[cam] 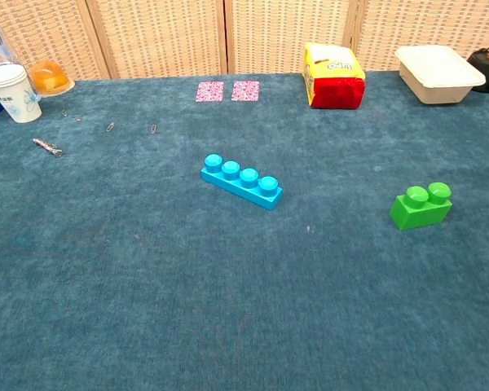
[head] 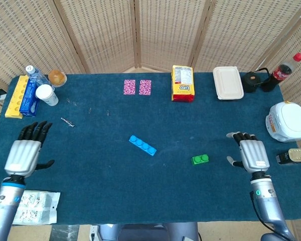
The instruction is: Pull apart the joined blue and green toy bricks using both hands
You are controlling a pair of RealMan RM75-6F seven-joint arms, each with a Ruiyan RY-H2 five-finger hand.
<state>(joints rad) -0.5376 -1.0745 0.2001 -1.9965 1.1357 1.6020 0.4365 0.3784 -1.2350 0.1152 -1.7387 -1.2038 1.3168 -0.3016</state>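
Raised palm-down with fingers spread and nothing held, the left hand (head: 23, 154) is at the near left table edge and the right hand (head: 253, 154) at the near right. A small green two-stud plastic brick (head: 200, 159) sits just inboard of the right hand. Well apart from it, toward the left hand, lies a long blue four-stud plastic brick (head: 142, 145). Beyond both stands a yellow-and-red snack packet (head: 182, 83), probably biscuits.

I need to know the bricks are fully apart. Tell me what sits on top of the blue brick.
Nothing sits on the blue brick: its studs show bare in both views. The green brick lies apart on the cloth. What is under either brick is covered.
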